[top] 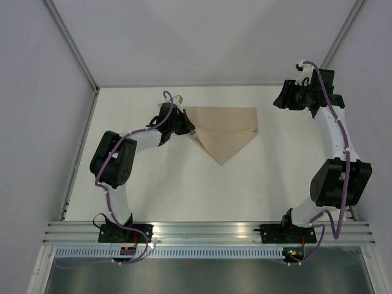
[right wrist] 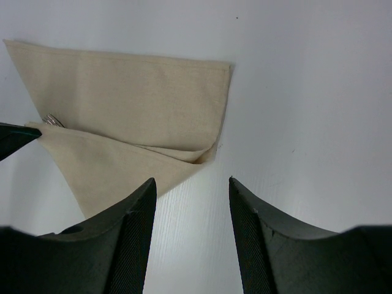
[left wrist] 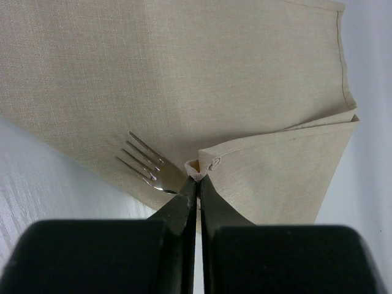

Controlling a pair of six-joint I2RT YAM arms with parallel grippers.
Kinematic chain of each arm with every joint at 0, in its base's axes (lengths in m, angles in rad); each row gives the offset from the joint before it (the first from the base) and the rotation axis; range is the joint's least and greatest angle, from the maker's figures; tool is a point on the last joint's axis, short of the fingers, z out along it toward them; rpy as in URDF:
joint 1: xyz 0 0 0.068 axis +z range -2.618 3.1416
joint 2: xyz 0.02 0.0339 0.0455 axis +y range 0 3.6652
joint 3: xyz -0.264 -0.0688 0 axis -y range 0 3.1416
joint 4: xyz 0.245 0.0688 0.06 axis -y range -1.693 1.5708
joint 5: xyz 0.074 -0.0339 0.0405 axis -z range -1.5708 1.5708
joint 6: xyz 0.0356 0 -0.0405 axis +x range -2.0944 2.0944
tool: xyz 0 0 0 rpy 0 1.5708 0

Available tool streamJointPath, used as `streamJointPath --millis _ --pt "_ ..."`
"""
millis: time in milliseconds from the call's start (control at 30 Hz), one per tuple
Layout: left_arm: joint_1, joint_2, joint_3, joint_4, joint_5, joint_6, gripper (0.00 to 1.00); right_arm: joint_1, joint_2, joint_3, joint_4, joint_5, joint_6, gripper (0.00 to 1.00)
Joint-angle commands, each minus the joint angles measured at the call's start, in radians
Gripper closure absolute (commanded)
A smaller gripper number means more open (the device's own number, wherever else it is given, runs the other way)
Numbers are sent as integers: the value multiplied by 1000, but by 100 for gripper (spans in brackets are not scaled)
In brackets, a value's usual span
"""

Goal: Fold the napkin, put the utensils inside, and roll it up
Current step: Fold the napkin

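The tan napkin point(top: 223, 131) lies folded into a triangle pointing toward the arms, with one flap laid over its near side. My left gripper point(top: 191, 130) is at the napkin's left edge. In the left wrist view this gripper point(left wrist: 197, 177) is shut on the corner of the folded flap point(left wrist: 275, 165). Fork tines point(left wrist: 144, 162) of the utensils poke out from under that flap; the rest of the utensils is hidden. My right gripper point(top: 286, 100) hangs to the right of the cloth, open point(right wrist: 191, 180) and empty above bare table, with the napkin point(right wrist: 122, 92) ahead of it.
The white table point(top: 153, 184) is bounded by a back wall and metal frame posts point(top: 73, 43). A slotted rail point(top: 208, 231) runs along the near edge by the arm bases. The left gripper's tip point(right wrist: 15, 136) shows in the right wrist view.
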Motion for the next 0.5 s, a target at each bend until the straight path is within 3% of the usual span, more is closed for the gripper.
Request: streamJointPath --millis 0,367,467 --pt "14 21 39 11 31 -34 98 1 -1 -10 23 -15 8 44" --pt "29 45 42 17 46 -34 98 6 3 -15 20 -10 -1 44" --pt "42 38 46 15 45 -37 84 7 5 -18 20 -9 -4 44"
